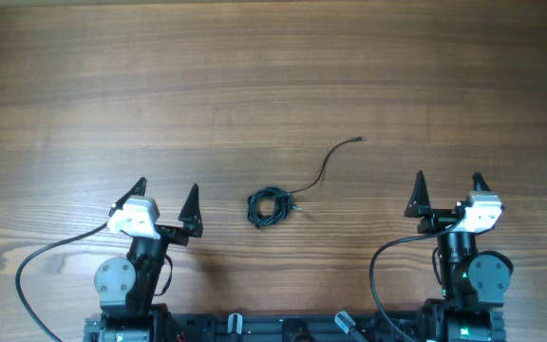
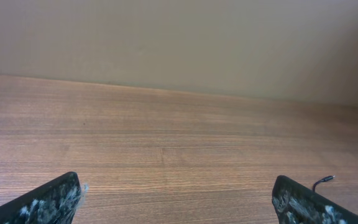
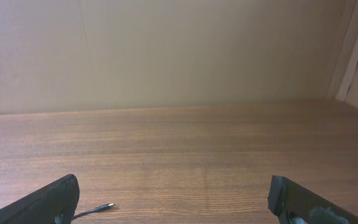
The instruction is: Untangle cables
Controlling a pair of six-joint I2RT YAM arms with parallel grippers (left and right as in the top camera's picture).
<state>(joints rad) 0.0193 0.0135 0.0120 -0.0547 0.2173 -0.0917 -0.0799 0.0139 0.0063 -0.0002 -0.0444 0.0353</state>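
The cables (image 1: 270, 207) lie on the wooden table between my two arms, bunched into a small black coil. One thin strand (image 1: 329, 161) curves up and right from the coil to a tiny plug end (image 1: 360, 140). That plug end shows in the left wrist view (image 2: 324, 181) and in the right wrist view (image 3: 102, 206). My left gripper (image 1: 167, 195) is open and empty, left of the coil. My right gripper (image 1: 447, 184) is open and empty, right of the coil. Both sit near the table's front edge.
The wooden table (image 1: 273, 76) stretches far back to a plain beige wall (image 3: 179, 56). Thicker black arm cables (image 1: 41, 261) loop beside each arm base at the front edge.
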